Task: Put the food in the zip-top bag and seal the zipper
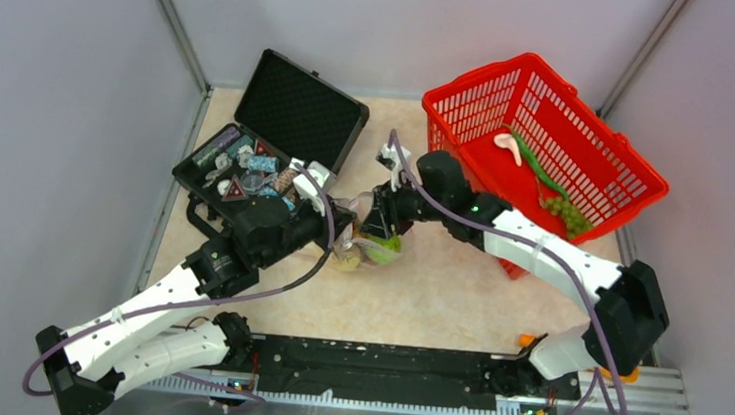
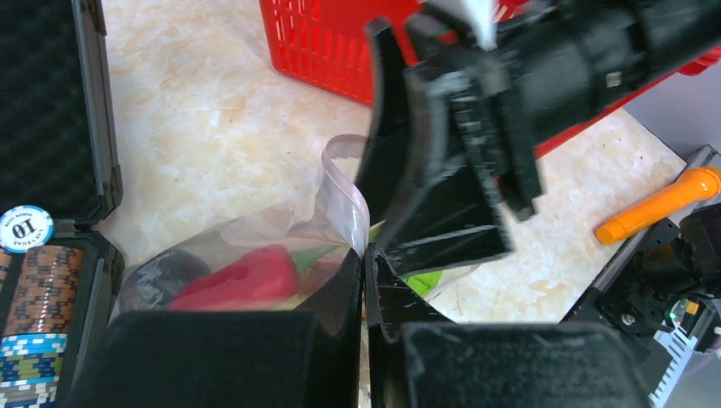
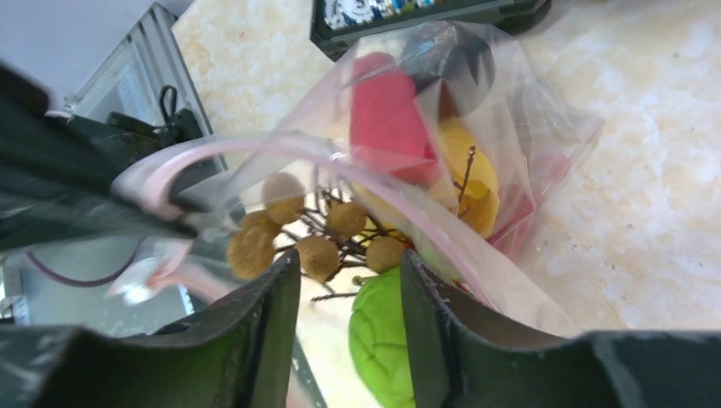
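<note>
Bag (image 1: 372,250): lying mid-table between the two grippers, just right of the case, its mouth facing the right gripper.
Zipper (image 2: 344,194): pink strip curling upward, unsealed, one end running into the left gripper.
Left gripper (image 2: 364,262): fingers pressed together, pinching the zipper at the bag's left side.
Right gripper (image 3: 349,259): hanging at the bag's mouth with fingers partly apart; I cannot tell whether they are touching anything.
Food in bag: red piece (image 3: 387,119) and yellow bunch (image 3: 478,183) sitting deep inside. Brown cluster (image 3: 319,246) and green fruit (image 3: 383,340) are showing at the mouth, in the gap between the right fingers.
Food outside: green grapes (image 1: 571,217) lying in the basket (image 1: 554,98), far right.
Case (image 1: 302,111): standing open, far left, holding chips (image 2: 25,228).
Orange stick (image 2: 663,204): lying at the near right edge of the table (image 1: 435,304).
</note>
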